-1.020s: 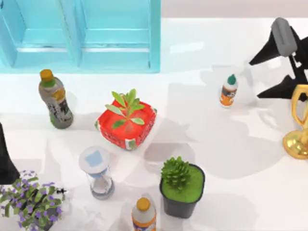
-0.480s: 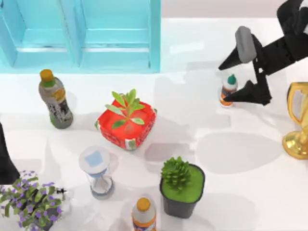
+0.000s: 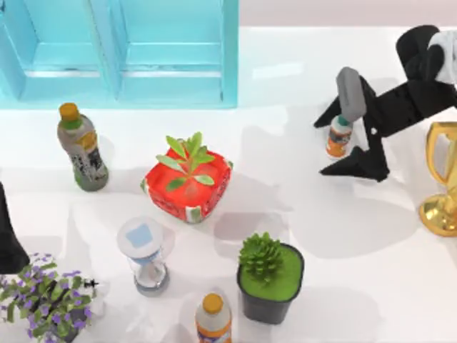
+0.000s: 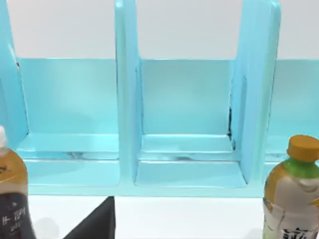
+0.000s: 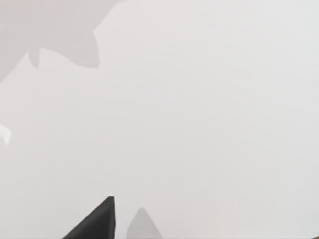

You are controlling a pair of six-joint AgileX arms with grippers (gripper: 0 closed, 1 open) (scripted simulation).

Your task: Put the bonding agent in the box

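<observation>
While the small white glue bottle with the green cap and orange label (image 3: 338,137) stands upright on the white table (image 3: 343,236), the scene is laid out as follows.

Bonding agent: the glue bottle is placed toward the table's right, well apart from the box.
Right gripper (image 3: 341,146): it is seen from above set around the glue bottle, one black finger on each side; the jaws are spread wide, and no contact with the bottle can be made out.
Box: a light-blue partitioned box (image 3: 121,50) is found at the far left edge of the table.
Left arm: it is parked at the table's left edge (image 3: 8,236).
Neighbours: a gold trophy (image 3: 443,179) is set just right of the right gripper.
</observation>
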